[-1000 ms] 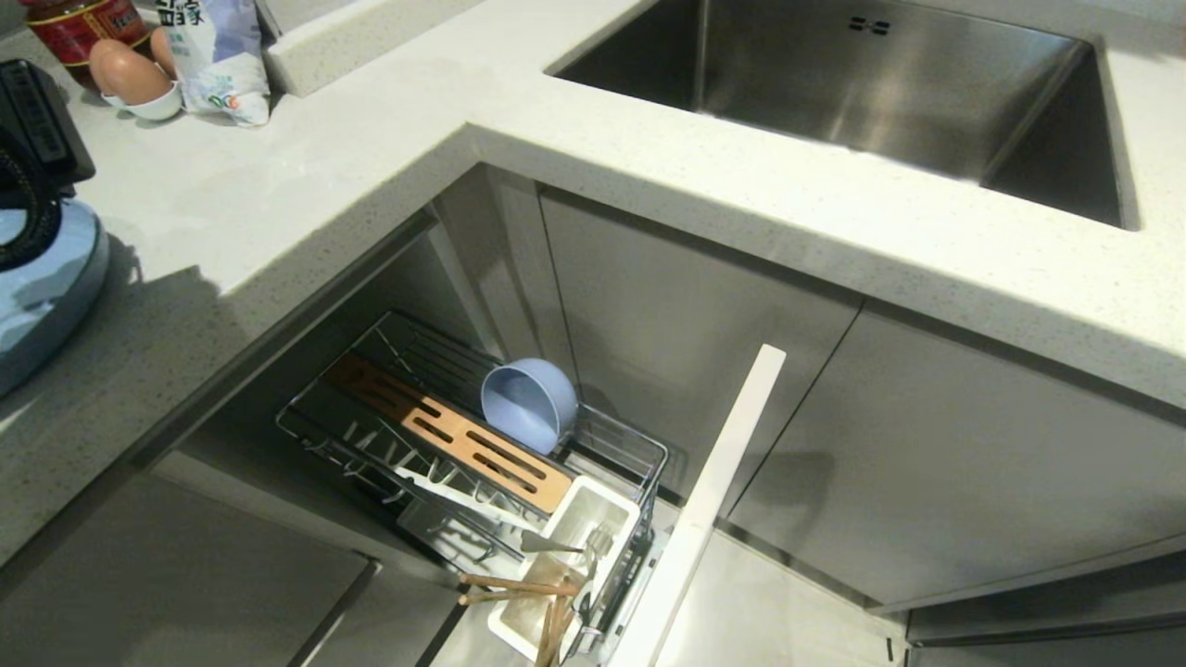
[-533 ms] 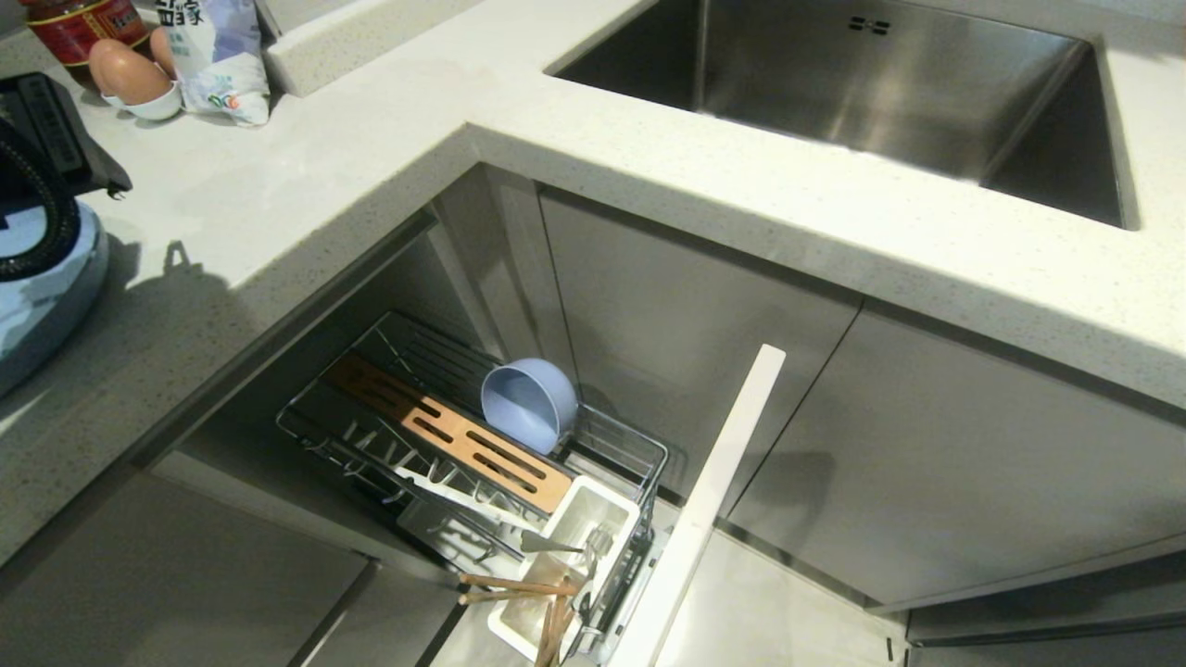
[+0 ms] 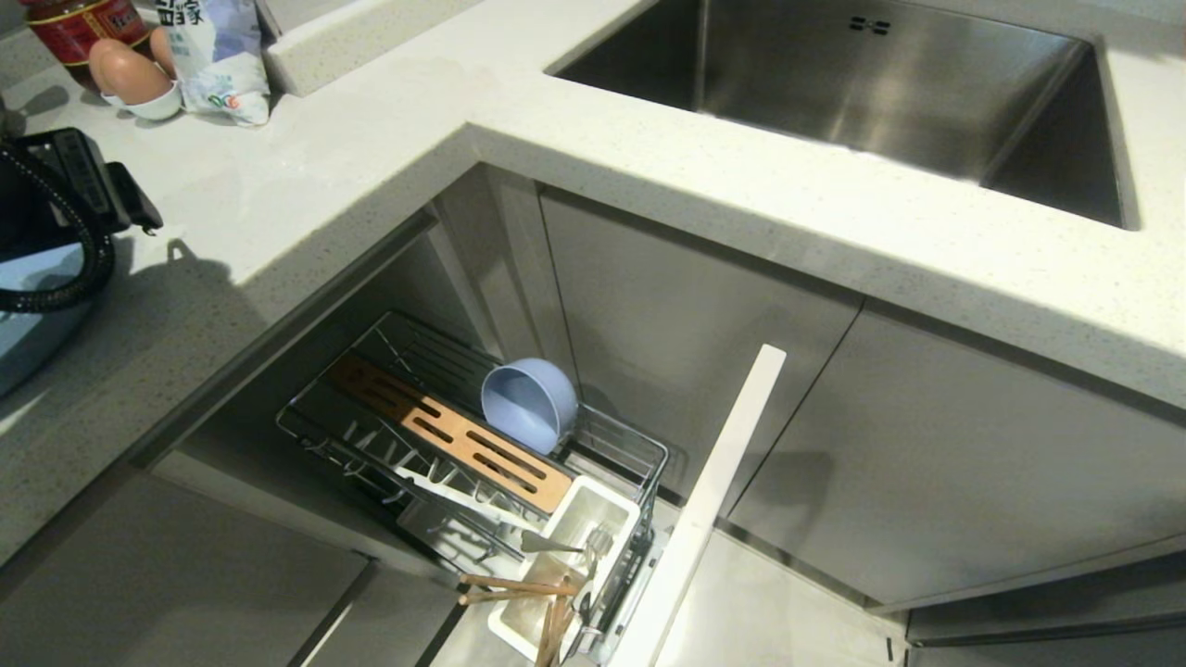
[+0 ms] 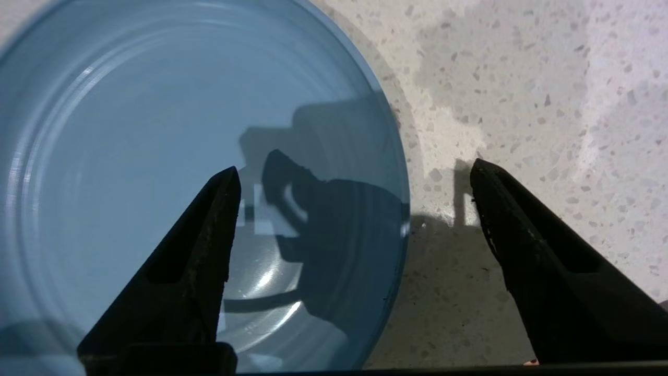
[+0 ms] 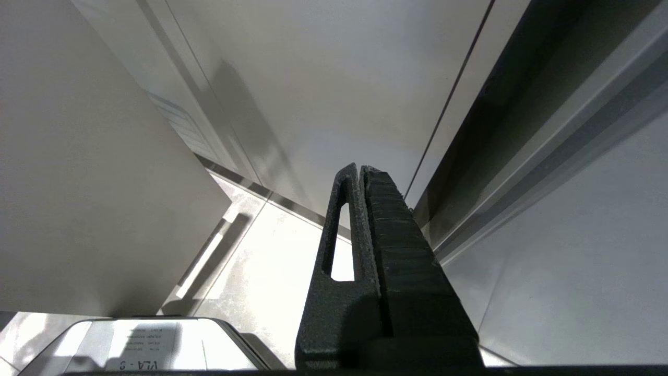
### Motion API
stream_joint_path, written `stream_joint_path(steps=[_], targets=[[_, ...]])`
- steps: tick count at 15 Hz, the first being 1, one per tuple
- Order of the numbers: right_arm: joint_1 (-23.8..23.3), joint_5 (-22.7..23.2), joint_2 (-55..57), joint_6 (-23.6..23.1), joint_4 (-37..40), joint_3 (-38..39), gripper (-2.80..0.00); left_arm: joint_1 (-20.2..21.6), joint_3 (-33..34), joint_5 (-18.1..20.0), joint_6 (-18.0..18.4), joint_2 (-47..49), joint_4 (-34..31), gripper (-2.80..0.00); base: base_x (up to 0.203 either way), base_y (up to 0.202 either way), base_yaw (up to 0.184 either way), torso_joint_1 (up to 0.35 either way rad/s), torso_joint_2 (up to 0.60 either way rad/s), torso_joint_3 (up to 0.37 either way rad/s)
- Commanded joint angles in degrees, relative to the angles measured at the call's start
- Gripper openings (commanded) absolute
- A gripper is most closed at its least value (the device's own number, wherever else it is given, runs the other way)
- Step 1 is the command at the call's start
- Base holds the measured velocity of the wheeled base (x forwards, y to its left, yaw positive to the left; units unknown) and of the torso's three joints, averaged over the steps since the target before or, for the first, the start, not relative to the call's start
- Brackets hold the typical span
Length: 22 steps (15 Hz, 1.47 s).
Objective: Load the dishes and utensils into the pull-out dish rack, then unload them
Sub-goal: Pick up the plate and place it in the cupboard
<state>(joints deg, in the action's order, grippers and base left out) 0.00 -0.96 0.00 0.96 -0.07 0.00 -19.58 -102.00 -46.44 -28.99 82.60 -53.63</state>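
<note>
Left gripper (image 4: 355, 172): jaws wide apart, astride plate (image 4: 130, 156) rim on bench (image 4: 522, 78)
Right gripper (image 5: 360, 172): jaws closed, empty
Bowl (image 3: 528, 400): in rack (image 3: 371, 445)

Wide, shallow, matte light blue round plate (image 4: 156, 156): lies flat on the speckled worktop, at 9 o'clock in the head view, largely hidden there. Pull-out chrome wire dish rack (image 3: 389, 435): drawn out below the worktop at 6 o'clock, with a slotted wooden strip. Smaller, deeper light blue round bowl (image 3: 528, 403): tipped on its side in the rack's far compartment. Thin light-brown wooden chopsticks (image 3: 519, 588) and slim silver metal utensil (image 3: 556, 547): in the white plastic cutlery box (image 3: 593, 519), beside the flat white front panel (image 3: 713, 500).
</note>
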Motion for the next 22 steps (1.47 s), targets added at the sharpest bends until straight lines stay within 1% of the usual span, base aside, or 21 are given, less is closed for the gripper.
stream_joint_path(steps=[1,4,7,8,17,18,20,21,22], targets=[[0.0,0.0,0.0,0.0,0.0,0.0,-2.8,0.5,0.6,0.2,-0.2,0.1,-0.2,0.0,0.0,0.0,0.0,0.0,0.0,0.0],[0.0,0.0,0.0,0.0,0.0,0.1,-2.8,2.1,0.7,3.2,-0.2,0.5,0.2,0.0,0.0,0.0,0.0,0.0,0.0,0.0],[0.0,0.0,0.0,0.0,0.0,0.1,-2.8,2.8,0.7,3.6,-0.2,0.5,1.4,0.0,0.0,0.0,0.0,0.0,0.0,0.0],[0.0,0.0,0.0,0.0,0.0,0.0,-2.8,2.8,1.0,3.6,-0.2,0.5,1.4,-2.8,0.0,0.0,0.0,0.0,0.0,0.0],[0.0,0.0,0.0,0.0,0.0,0.1,-2.8,2.7,0.8,3.6,-0.2,-0.6,1.5,-2.8,0.0,0.0,0.0,0.0,0.0,0.0],[0.0,0.0,0.0,0.0,0.0,0.1,-2.8,2.4,0.8,3.6,-0.2,-1.7,1.4,-2.8,0.0,0.0,0.0,0.0,0.0,0.0],[0.0,0.0,0.0,0.0,0.0,0.0,-2.8,0.0,-0.3,3.4,-0.1,-3.9,1.9,-2.8,0.0,0.0,0.0,0.0,0.0,0.0],[0.0,0.0,0.0,0.0,0.0,0.0,-2.8,-0.6,-1.9,3.4,-0.1,-4.7,3.3,-2.8,0.0,0.0,0.0,0.0,0.0,0.0],[0.0,0.0,0.0,0.0,0.0,0.0,-2.8,-1.5,-2.9,3.4,-0.1,-5.4,7.1,-2.8,0.0,0.0,0.0,0.0,0.0,0.0]])
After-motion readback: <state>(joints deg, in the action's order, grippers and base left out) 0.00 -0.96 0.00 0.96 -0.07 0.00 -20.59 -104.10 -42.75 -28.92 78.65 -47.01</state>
